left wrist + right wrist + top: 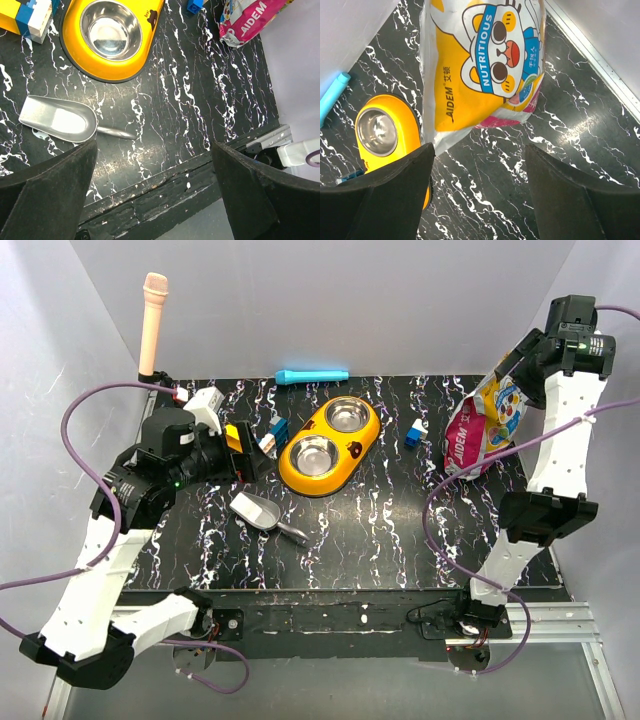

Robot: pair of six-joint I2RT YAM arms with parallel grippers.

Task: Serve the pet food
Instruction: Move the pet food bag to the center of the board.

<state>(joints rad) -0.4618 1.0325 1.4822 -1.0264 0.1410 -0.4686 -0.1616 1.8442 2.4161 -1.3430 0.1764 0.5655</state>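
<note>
The bag of pet food shows in every view. The white-blue-pink foil bag stands at the right of the table and fills the upper middle of the right wrist view. The yellow double bowl lies in the middle with both steel cups empty, and it shows in the left wrist view and the right wrist view. A metal scoop lies empty in front of the bowl, also in the left wrist view. My left gripper is open and empty above the scoop. My right gripper is open and empty, above and just beside the bag.
A yellow block and blue-white blocks lie left of the bowl, with another blue-white block to its right. A blue cylinder lies at the back edge. A peach tube stands at the back left. White walls enclose the table.
</note>
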